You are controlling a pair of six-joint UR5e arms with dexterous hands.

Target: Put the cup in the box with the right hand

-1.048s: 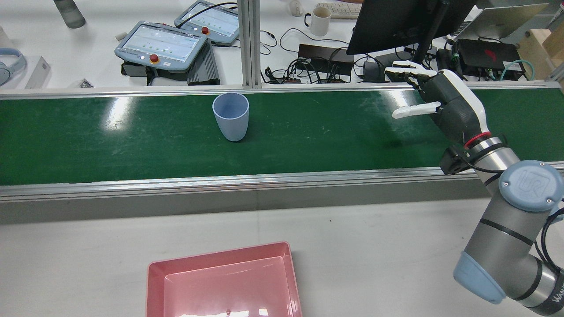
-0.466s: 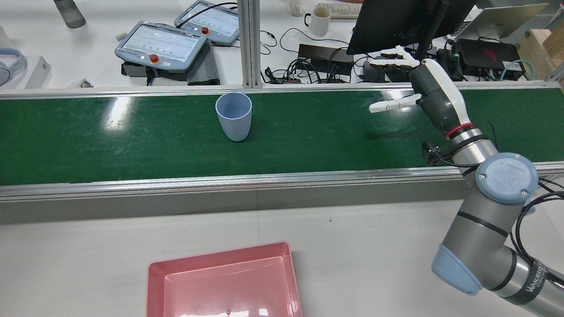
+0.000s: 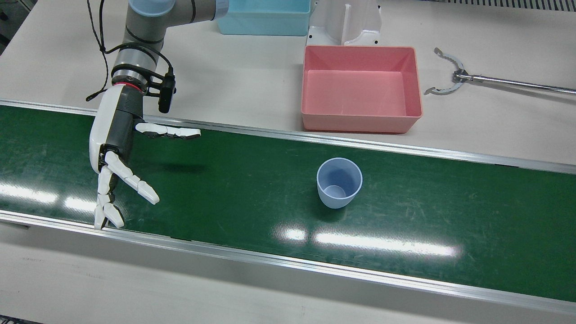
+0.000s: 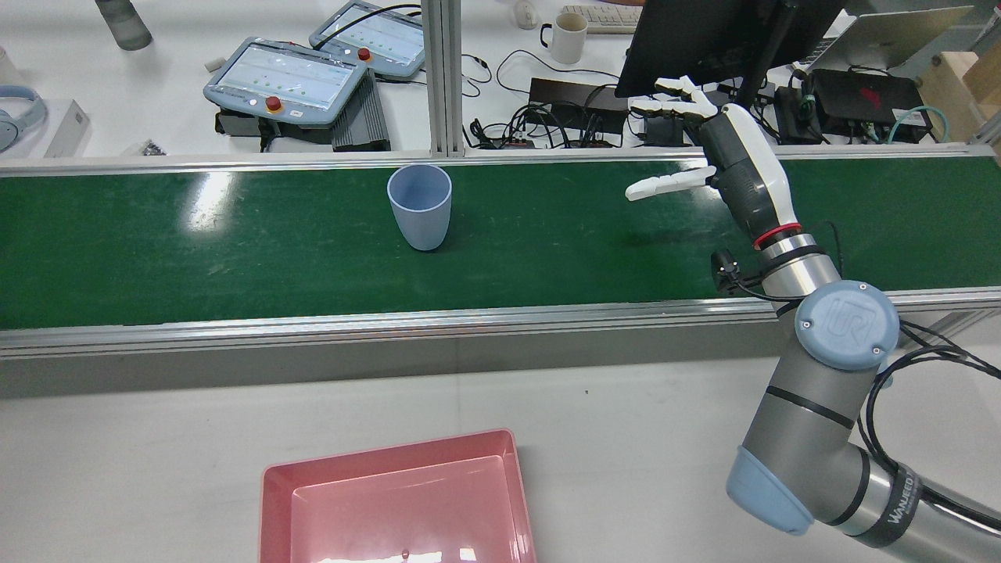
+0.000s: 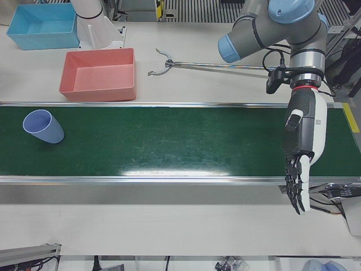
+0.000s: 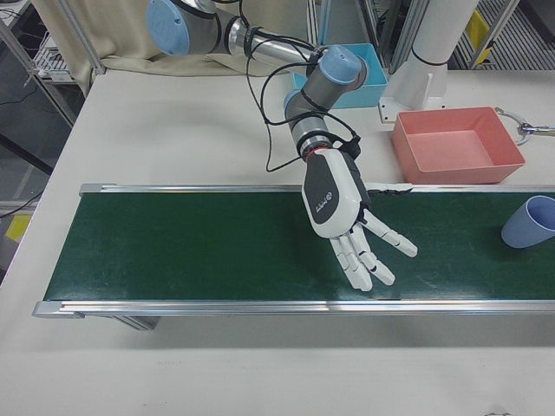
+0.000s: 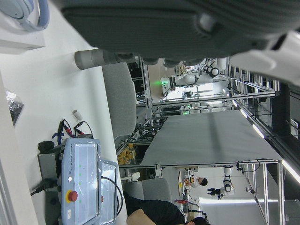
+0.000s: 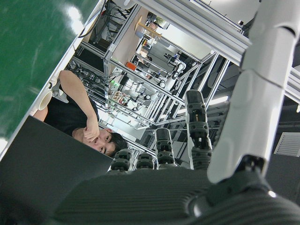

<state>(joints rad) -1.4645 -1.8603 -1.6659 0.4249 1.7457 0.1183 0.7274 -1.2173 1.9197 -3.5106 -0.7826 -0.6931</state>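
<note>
A light-blue cup stands upright on the green conveyor belt. The empty pink box sits on the white table beside the belt. My right hand hovers over the belt with its fingers spread, open and holding nothing. It is well apart from the cup, on the side away from the box. My left hand hangs open over the far end of the belt, fingers straight, far from the cup.
A blue bin and a white pedestal stand behind the pink box. A long metal grabber tool lies on the table. Beyond the belt are teach pendants, a monitor and cables. A person shows in the right hand view.
My right hand has swung along the belt toward the cup and slightly toward the belt's far edge. The cup has drifted a little toward the hand.
</note>
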